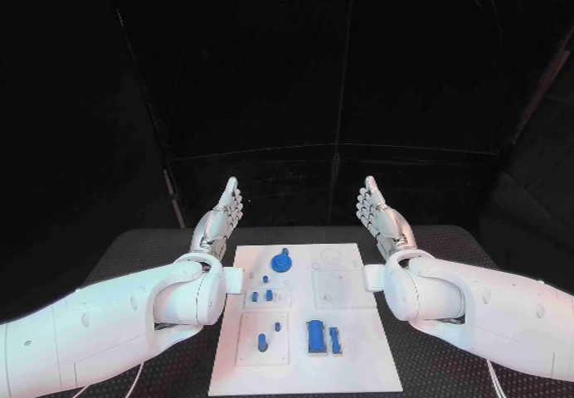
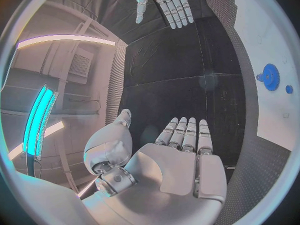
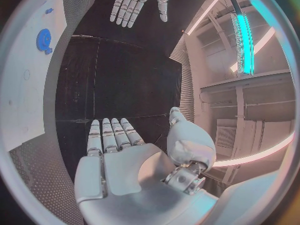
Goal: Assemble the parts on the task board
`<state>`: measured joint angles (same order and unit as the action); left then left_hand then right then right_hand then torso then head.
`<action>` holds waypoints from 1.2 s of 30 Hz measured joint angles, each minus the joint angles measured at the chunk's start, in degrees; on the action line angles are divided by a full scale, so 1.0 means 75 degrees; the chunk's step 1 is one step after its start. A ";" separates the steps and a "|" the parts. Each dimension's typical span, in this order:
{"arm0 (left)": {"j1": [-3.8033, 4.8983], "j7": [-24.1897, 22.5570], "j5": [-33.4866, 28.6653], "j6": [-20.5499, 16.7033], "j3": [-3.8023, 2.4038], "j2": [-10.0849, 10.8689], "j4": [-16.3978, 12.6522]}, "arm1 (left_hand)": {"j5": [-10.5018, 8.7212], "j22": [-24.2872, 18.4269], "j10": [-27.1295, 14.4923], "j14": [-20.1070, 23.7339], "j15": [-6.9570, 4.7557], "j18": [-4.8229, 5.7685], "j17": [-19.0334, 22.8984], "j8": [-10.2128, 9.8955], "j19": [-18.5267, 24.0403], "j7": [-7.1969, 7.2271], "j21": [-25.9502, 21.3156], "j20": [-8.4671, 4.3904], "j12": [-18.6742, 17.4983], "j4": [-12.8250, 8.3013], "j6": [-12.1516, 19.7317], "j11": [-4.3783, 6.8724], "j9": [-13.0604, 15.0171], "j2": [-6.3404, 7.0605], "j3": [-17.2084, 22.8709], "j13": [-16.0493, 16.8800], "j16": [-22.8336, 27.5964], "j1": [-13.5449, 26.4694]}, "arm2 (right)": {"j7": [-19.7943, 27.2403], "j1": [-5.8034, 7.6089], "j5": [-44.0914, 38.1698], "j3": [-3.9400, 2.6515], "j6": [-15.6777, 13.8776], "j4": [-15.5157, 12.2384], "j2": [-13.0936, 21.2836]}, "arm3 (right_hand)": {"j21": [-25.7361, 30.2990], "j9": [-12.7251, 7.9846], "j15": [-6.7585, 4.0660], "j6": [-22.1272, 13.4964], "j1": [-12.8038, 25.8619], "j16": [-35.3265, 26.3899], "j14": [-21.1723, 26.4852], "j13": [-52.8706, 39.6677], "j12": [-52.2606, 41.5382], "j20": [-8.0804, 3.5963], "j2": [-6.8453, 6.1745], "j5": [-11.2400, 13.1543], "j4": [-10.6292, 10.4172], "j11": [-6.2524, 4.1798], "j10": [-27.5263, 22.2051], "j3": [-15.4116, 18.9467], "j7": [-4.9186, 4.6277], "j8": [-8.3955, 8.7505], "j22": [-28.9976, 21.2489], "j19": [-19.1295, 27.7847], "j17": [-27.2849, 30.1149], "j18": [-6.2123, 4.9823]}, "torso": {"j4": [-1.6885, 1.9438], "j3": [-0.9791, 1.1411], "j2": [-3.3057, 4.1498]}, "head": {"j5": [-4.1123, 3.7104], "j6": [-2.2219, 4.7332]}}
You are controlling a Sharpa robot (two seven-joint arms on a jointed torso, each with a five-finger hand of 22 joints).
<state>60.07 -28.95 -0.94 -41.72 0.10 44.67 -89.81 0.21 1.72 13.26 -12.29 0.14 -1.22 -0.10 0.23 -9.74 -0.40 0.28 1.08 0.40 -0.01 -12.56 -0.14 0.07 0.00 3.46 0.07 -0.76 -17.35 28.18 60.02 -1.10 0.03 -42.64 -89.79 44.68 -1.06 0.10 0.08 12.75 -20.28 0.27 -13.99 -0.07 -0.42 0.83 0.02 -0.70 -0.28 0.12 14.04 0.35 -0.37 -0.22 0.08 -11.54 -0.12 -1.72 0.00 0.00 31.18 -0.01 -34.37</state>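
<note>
Both the left hand [image 1: 219,217] and right hand [image 1: 381,217] hover flat, fingers extended, holding nothing, flanking the task board [image 1: 359,365] at twelve o'clock.

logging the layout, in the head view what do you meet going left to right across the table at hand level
left hand → blue gear-shaped part on the white task board → right hand

A robotics lab — black-curtained booth [image 1: 287,91], black table [image 1: 143,249], glowing light strips [image 2: 39,115].
</note>
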 measured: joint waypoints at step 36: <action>-0.0001 -0.0003 0.0029 -0.0289 -0.0002 0.0002 -0.0005 | 0.0000 -0.0223 -0.1728 0.1609 -0.0019 0.0119 0.0005 0.0001 0.1259 0.0054 0.0000 -0.0145 0.0000 0.0000 0.1633 0.0019 -0.0004 -0.0002 -0.0417 -0.0003 0.0048 0.2258 | 0.0107 0.0000 0.0171 0.0001 -0.0157 -0.0003 0.0000 | 0.0090 -0.0002 -0.0011 -0.1662 0.2654 0.0001 0.1838 -0.0003 0.0028 -0.0111 -0.0010 0.0044 0.0020 -0.0017 -0.1832 -0.0021 0.0054 -0.0001 0.0002 0.1498 0.0006 0.0117 | 0.0001 0.0000 0.0000 | 0.0001 0.0000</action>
<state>60.07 -28.97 -0.72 -43.89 0.08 44.69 -89.85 0.22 0.05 0.30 -0.22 0.00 -0.33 -0.06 0.24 -0.30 0.00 0.28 -0.01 0.40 -0.01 -0.31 0.00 0.05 -0.02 0.33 0.05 -0.40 -0.42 28.98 60.02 0.18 0.03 -43.82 -89.81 44.68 -0.39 0.09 -0.01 0.28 -0.38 0.28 -0.20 -0.09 -0.21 -0.01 -0.06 -0.37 -0.13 0.00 0.29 0.19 0.04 -0.23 0.09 -0.30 -0.08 -0.84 0.01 0.00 31.18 0.00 -34.37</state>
